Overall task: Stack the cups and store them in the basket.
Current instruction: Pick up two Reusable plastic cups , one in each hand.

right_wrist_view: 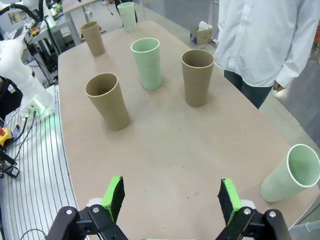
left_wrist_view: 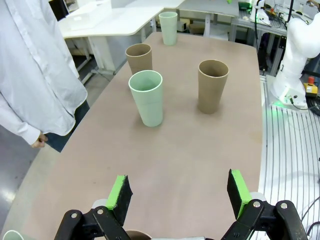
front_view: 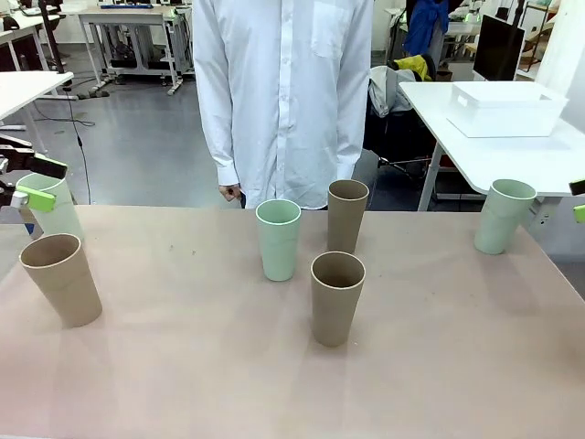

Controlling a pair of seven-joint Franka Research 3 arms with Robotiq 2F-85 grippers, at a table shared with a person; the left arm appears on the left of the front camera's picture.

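**Opening stage of the stacking task.** The pinkish-beige worktop (front_view: 183, 366) carries six tall tapered matte cups, all standing mouth up, all apart, none nested. A person in a white shirt (front_view: 283, 91) stands at its far edge, directly behind the central pale mint-green cup (front_view: 279, 242), taken here as the landmark.

The white rectangular plastic basket (front_view: 505, 114) sits on a separate white table, well beyond and to the right of the landmark. No cup shows above its rim.

- A tan-brown cup (front_view: 347, 218) stands just behind and to the right of the landmark.
- A second tan-brown cup (front_view: 336, 300) stands near it, in front and to the right.
- A second mint-green cup (front_view: 501, 219) stands far to the landmark's right, near the worktop's edge.
- Far to the landmark's left stand a third tan-brown cup (front_view: 64, 282) and, behind that, a third mint-green cup (front_view: 59, 212).

The left pincer (left_wrist_view: 180, 194) hangs by this left-hand pair, its green-padded jaws spread wide and empty. The right pincer (right_wrist_view: 171, 199) hangs near the cup far to the landmark's right, likewise spread and empty.

Judgement: the first grasp is the step in hand. The next move calls for one pincer to descend over a cup wall, close on it and lift it above a neighbour's rim. It must then lower the cup squarely inside, since a tilted entry would probably jam or tip the tapered cups.
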